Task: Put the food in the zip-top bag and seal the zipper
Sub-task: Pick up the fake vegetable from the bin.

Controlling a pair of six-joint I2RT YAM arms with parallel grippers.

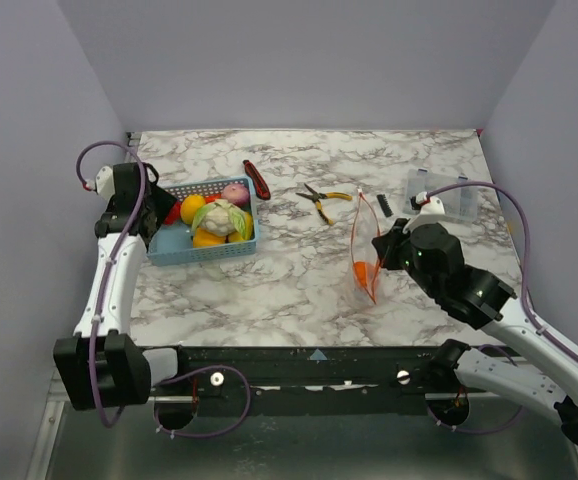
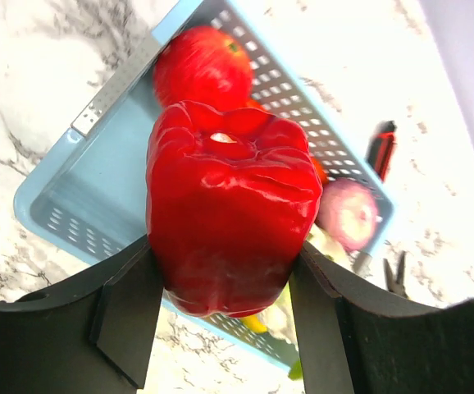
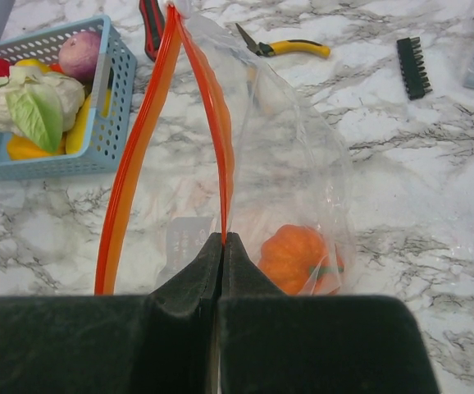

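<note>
left hand (image 2: 221, 275) is gripping a red pepper (image 2: 229, 205) over the blue basket (image 2: 56, 189), seemingly just clear of it. right hand (image 3: 222, 246) is pinching the zipper (image 3: 134, 164), propping the zip-top bag (image 3: 303, 156) open on the worktop (image 1: 299, 290), orange food (image 3: 290, 256) inside. loading is underway; the pepper is needing a carry rightward into the mouth.

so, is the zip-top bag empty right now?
No, one orange food piece lies inside the clear zip-top bag, down at its bottom.
</note>
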